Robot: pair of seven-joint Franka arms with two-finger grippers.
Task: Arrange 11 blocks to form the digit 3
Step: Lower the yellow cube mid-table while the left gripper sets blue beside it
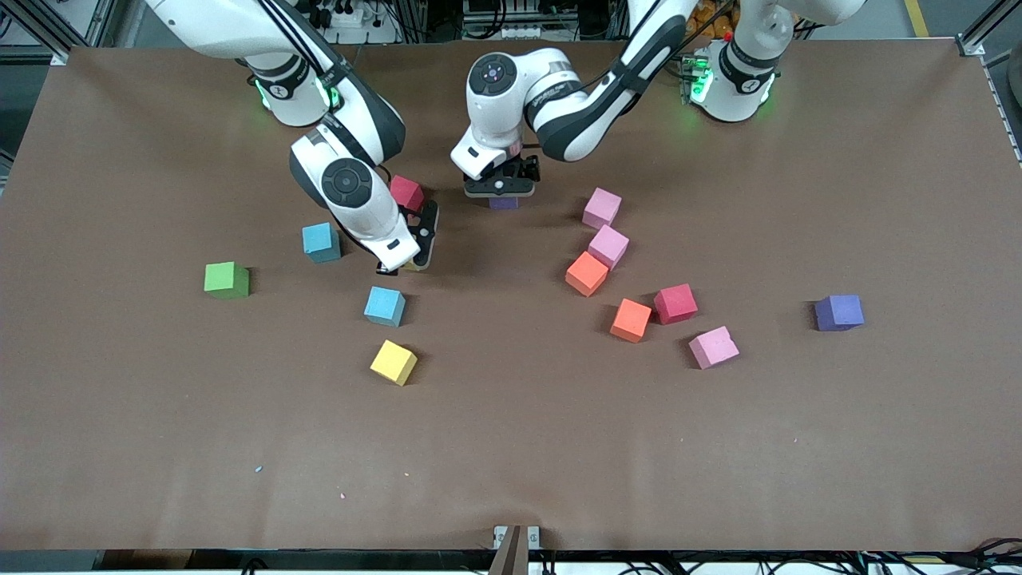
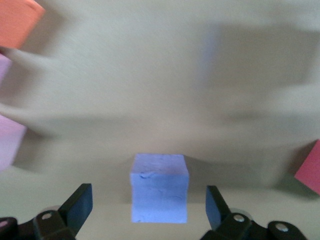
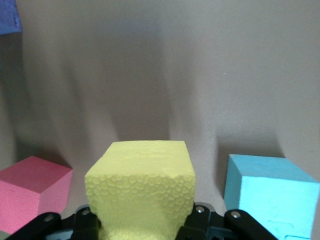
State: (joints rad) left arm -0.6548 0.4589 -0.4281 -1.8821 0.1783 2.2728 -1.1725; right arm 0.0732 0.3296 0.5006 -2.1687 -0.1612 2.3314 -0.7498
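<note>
Brown table point(image 1: 511, 447), scattered blocks point(image 1: 631, 319)

From my screen I see a wide brown matte tabletop point(image 1: 511, 447) filling nearly the whole front view, evenly lit, with soft shadows. Aluminium frame rails point(image 1: 990, 24) stand at its upper corners. Along the top edge there is a power strip point(image 1: 339, 16) and tangled cables. A small metal bracket point(image 1: 515, 537) sits at the lower edge.
</note>
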